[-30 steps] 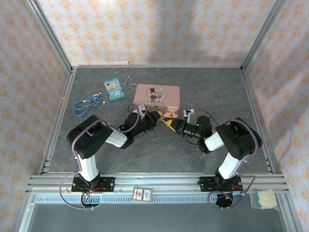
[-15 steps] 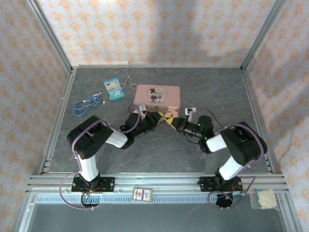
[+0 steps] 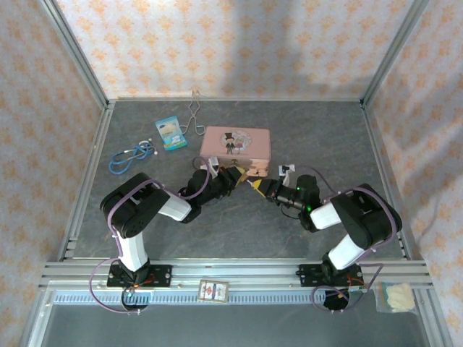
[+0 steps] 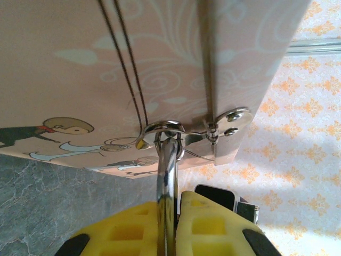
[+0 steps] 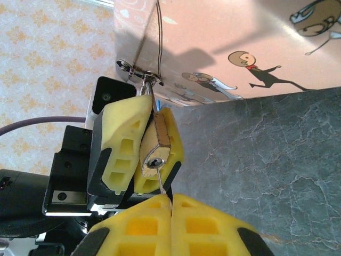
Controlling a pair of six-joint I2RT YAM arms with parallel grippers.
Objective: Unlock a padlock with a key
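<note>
The brass padlock [image 5: 157, 141] hangs by its silver shackle [image 4: 167, 170] from the clasp ring of the pink tin [image 3: 236, 142]. My left gripper [image 4: 171, 200] is shut on the padlock's body, its yellow fingers [image 5: 120, 138] on either side. The thin silvery key [image 5: 164, 186] runs from the keyhole at the padlock's base down into my right gripper [image 5: 171, 201], which is shut on it. In the top view the left gripper [image 3: 235, 178] and right gripper [image 3: 259, 186] meet tip to tip at the tin's front edge.
A blue stethoscope [image 3: 132, 155], a blue packet [image 3: 171, 132] and wire tongs [image 3: 194, 116] lie at the back left. The right arm's small white wrist camera sits right of the tin. A card box [image 3: 213, 290] rests on the front rail.
The right arm's elbow has swung out to the right and its gripper has shifted slightly at the padlock. The left arm has held still.
</note>
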